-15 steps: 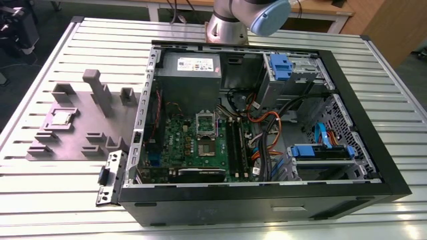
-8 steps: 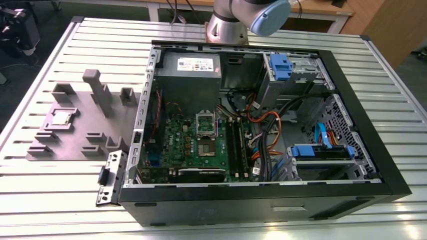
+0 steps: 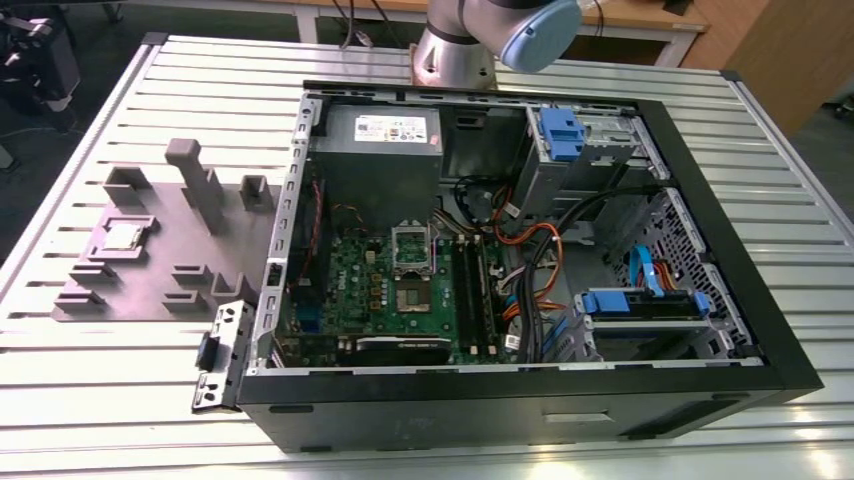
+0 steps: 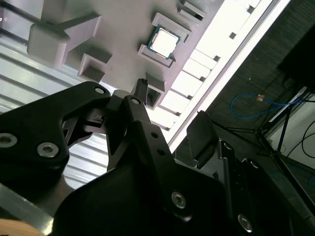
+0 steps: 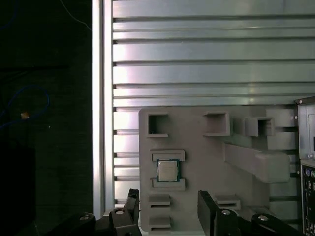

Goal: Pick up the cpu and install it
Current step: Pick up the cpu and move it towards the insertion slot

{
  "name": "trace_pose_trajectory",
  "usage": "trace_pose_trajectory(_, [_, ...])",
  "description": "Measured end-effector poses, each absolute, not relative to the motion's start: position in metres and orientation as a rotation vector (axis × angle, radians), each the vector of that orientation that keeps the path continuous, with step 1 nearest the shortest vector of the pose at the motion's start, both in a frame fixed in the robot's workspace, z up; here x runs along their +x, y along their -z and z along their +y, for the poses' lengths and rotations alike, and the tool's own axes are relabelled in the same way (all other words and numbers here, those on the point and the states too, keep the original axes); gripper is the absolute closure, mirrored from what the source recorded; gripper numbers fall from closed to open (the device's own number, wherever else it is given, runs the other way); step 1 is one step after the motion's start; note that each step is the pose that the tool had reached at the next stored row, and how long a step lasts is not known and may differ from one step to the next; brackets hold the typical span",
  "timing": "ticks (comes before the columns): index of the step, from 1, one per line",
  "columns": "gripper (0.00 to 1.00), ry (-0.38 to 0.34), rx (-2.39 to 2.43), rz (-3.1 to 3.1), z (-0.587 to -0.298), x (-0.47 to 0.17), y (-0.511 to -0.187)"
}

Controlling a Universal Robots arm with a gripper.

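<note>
In the exterior view I see the open computer case (image 3: 534, 392) holding the motherboard (image 3: 363, 272). In both wrist views the gripper (image 5: 168, 196) stands released and empty near the cpu (image 5: 168, 170), which is seated in a recess of the grey fixture plate (image 5: 206, 162).
</note>
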State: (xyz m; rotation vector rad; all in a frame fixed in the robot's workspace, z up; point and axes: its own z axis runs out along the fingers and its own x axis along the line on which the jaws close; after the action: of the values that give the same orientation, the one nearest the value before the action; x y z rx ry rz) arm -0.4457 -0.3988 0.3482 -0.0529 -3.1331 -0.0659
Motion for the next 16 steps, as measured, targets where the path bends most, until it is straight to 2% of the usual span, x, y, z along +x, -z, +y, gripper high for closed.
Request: trace_pose_trajectory(16, [0.41,0.066,-0.05,-3.126,-0.4077,-0.4453,-0.3387])
